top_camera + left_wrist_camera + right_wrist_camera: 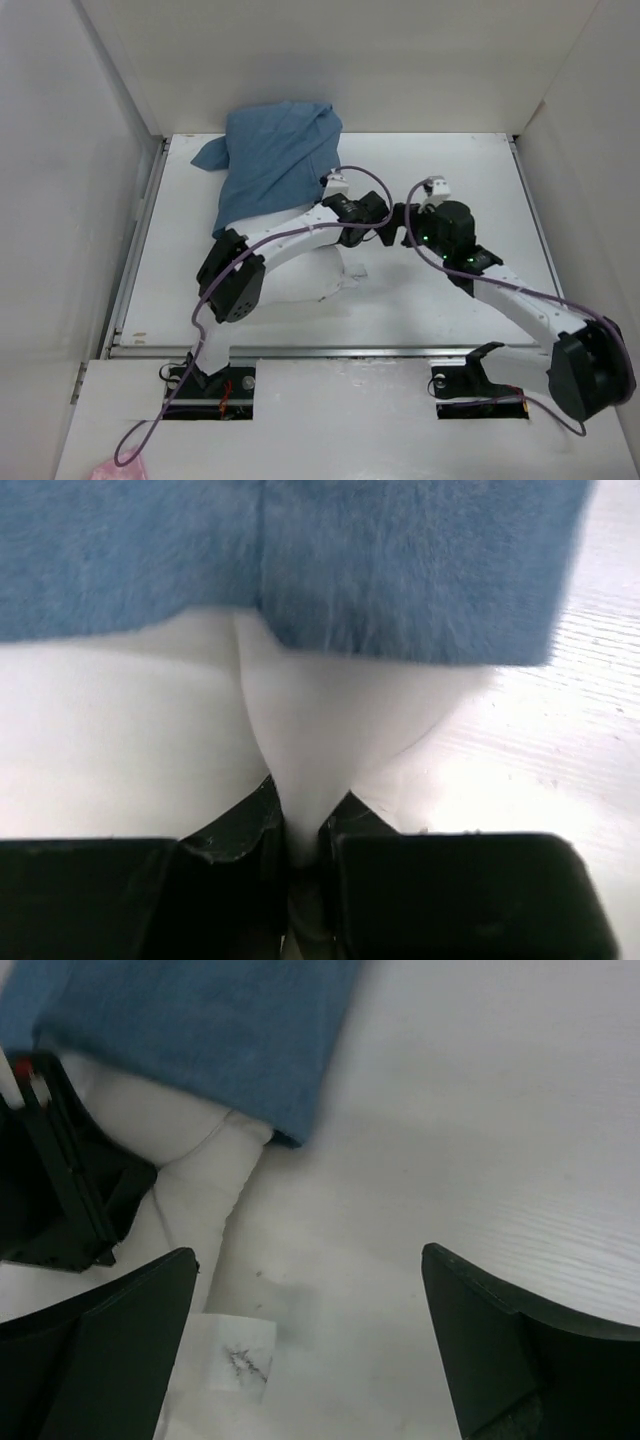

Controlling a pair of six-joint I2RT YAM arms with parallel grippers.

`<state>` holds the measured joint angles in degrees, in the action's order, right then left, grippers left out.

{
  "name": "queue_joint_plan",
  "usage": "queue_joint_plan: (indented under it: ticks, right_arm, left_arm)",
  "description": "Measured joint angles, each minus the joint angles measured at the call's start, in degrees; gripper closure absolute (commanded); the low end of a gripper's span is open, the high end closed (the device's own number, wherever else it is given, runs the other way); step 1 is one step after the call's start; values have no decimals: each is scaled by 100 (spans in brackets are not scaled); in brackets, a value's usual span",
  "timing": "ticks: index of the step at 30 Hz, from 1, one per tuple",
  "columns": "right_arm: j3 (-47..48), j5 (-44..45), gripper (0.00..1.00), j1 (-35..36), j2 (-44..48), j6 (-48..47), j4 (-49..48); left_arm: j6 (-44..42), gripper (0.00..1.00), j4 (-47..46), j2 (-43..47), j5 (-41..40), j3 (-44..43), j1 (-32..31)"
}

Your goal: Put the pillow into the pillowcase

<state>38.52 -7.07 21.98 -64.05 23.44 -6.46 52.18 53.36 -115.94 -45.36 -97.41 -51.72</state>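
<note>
The blue pillowcase (275, 160) lies at the back of the table, pulled over the far part of the white pillow (305, 275), whose near end sticks out. My left gripper (372, 222) is shut on a pinch of the pillow's white fabric (320, 750), just below the pillowcase's hem (400, 610). My right gripper (408, 222) is open and empty, hovering over the table just right of the pillow's edge (200, 1185). The pillow's small white tag (235, 1355) shows beside its left finger. The pillowcase corner (250, 1050) lies ahead.
White walls (90, 150) enclose the table on the left, back and right. A metal rail (330, 350) runs along the near edge. Cables (200, 320) loop from the arms. A pink cloth (120, 468) lies at the bottom left.
</note>
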Motion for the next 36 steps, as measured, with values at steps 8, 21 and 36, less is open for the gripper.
queue_joint_plan:
  ticks: [8,21,36]
  right_arm:
    - [358,17,1,1305,-1569,-984,-1303]
    - [1790,544,10,1351,-3252,-986,-2253]
    - [1311,782,100,1228,-2218,-535,-1880]
  left_arm:
    - [-684,100,-693,1930,284,782,24]
    - [-951,100,-1040,2194,404,833,81]
    - [-1019,100,-1226,2302,387,1080,37]
